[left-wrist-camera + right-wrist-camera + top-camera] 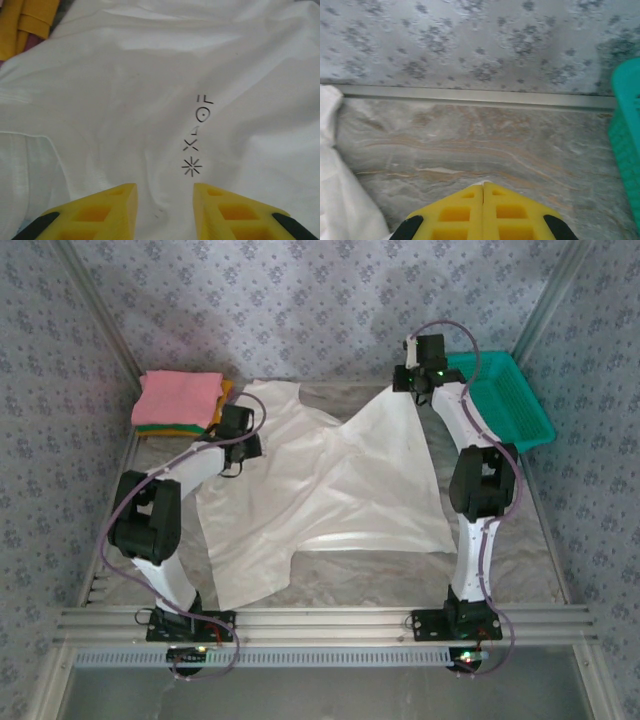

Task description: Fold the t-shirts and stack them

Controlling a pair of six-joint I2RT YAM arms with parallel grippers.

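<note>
The white shirt [330, 490] carries small black marks [197, 135]. Beside it are a pink shirt [178, 395], a green shirt [155, 427] and a mustard yellow shirt [222, 405]. The basket [505, 395] is teal mesh. The table [470, 145] is grey marble with tan veins. The walls [300, 300] are grey-blue with a darker floral print. The fingers [112, 202] are yellow.

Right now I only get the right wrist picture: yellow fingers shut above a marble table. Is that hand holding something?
Observer: Yes. From above, the right hand pinches a corner of a white t-shirt, drawn to a point at the back.
Operator: And the other hand?
Observer: The left hand is open over the shirt's far left part.
Operator: Any finished shirts?
Observer: A folded stack, pink on top, lies at the far left.
</note>
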